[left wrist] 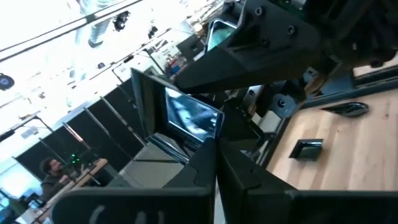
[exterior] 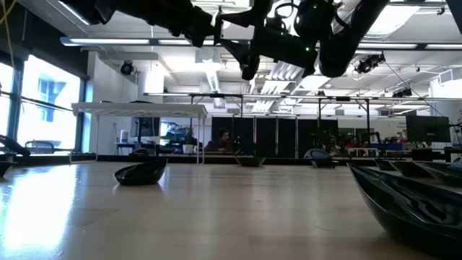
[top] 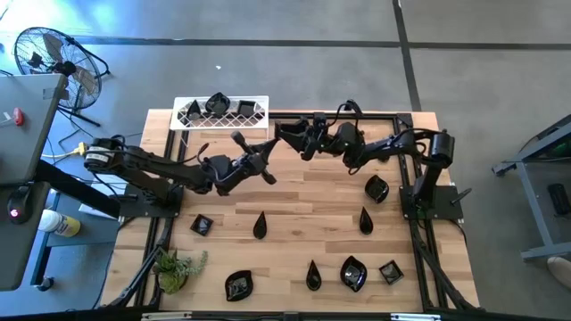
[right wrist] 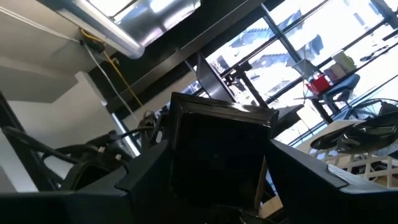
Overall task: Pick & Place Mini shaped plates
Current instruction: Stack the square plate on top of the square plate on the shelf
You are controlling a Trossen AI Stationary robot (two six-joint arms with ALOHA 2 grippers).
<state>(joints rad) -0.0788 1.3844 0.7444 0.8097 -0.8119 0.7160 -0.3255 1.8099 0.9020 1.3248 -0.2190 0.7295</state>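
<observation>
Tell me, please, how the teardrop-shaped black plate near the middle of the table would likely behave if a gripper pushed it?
The teardrop plate looks glossy and rigid, so it would probably slide across the smooth wooden table rather than bend. Its narrow tip suggests it may spin when pushed off-centre. It looks shallow, so tipping seems unlikely.

1. The white wire rack (top: 221,112) sits at the table's (top: 294,201) far edge, left of centre, with three plates (top: 217,103) on it.
2. The left gripper (top: 270,159) and right gripper (top: 287,135) meet above the table's far middle, just right of the rack.
3. A square plate (right wrist: 217,155) stands between the two grippers.
4. Eight plates lie on the near half of the table, one (top: 376,188) farther back on the right.
5. A plant (top: 176,267) stands at the near left corner.
</observation>
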